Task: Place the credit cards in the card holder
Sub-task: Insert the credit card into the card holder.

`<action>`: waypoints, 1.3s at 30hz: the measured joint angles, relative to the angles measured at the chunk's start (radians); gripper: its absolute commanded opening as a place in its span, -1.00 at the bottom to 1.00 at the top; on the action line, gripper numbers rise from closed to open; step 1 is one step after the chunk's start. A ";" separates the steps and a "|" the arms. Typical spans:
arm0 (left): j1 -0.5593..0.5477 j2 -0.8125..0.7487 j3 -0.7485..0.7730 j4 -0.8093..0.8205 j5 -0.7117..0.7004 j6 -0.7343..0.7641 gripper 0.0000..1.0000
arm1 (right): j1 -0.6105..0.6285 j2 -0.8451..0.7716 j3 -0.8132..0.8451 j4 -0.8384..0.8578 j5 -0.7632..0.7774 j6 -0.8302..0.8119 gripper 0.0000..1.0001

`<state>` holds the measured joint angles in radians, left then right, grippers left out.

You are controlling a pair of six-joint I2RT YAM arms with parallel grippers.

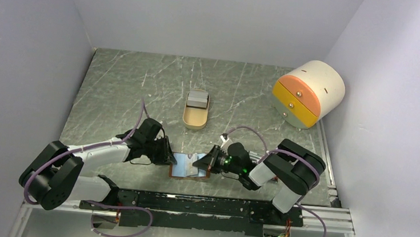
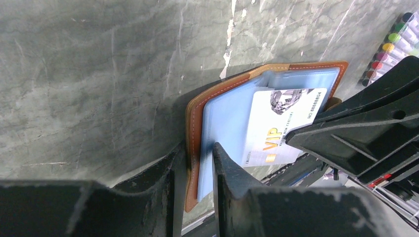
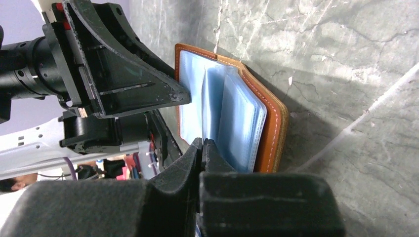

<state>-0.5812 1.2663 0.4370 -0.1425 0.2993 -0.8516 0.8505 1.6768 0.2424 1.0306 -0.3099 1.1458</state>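
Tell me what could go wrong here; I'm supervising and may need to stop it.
1. The VIP card, in the right claw, lies over the blue sleeves; it may skid across rather than enter a slot.
2. The left claw is part open around the card holder's edge, not gripping it; pushing could shift it.
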 measured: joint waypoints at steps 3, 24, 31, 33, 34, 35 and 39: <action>0.000 0.000 -0.001 0.002 0.002 -0.001 -0.41 | 0.005 0.029 -0.008 0.052 0.008 0.021 -1.00; 0.002 -0.024 -0.026 0.050 0.083 -0.039 -0.47 | 0.077 -0.107 0.070 -0.266 0.141 -0.006 -0.24; 0.002 -0.023 -0.027 0.049 0.082 -0.037 -0.47 | 0.079 -0.154 0.077 -0.372 0.172 -0.026 -0.21; 0.002 -0.021 -0.027 0.049 0.078 -0.035 -0.48 | 0.079 -0.172 0.077 -0.398 0.181 -0.031 -0.21; 0.002 -0.018 -0.029 0.050 0.078 -0.035 -0.48 | 0.079 -0.184 0.077 -0.414 0.187 -0.034 -0.20; 0.002 -0.016 -0.031 0.051 0.077 -0.035 -0.48 | 0.079 -0.195 0.077 -0.428 0.192 -0.039 -0.18; 0.002 -0.007 -0.042 0.050 0.077 -0.034 -0.50 | 0.079 -0.238 0.077 -0.487 0.213 -0.056 -0.15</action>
<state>-0.5793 1.2591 0.3946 -0.0929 0.3763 -0.8856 0.9298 1.4387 0.3195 0.5434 -0.0971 1.0901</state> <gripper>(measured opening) 0.259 0.414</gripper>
